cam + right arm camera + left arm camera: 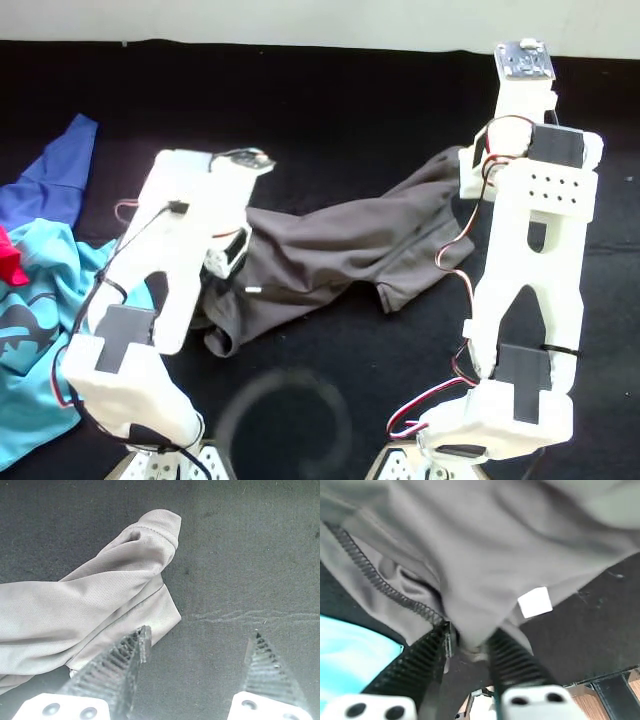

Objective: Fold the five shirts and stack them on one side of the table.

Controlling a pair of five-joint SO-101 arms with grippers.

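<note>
Early going, by my judgement: nothing on the bench point(330, 110) is folded. The grey shirt point(340, 245) sprawls across the middle, and the teal shirt point(30, 340) and blue shirt point(55, 175) lie crumpled at one edge. The left gripper point(469, 636) has its fingers part open at grey cloth. The right gripper point(201, 635) has its fingers apart at the sleeve end.

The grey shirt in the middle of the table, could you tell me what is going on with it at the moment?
The left tool is part open at one end of the grey shirt, which lies crumpled and unfolded across the black table. The right tool hangs open at the edge of the shirt's other end, gripping nothing. A teal shirt and a blue shirt lie heaped on the left arm's side, not folded.
</note>
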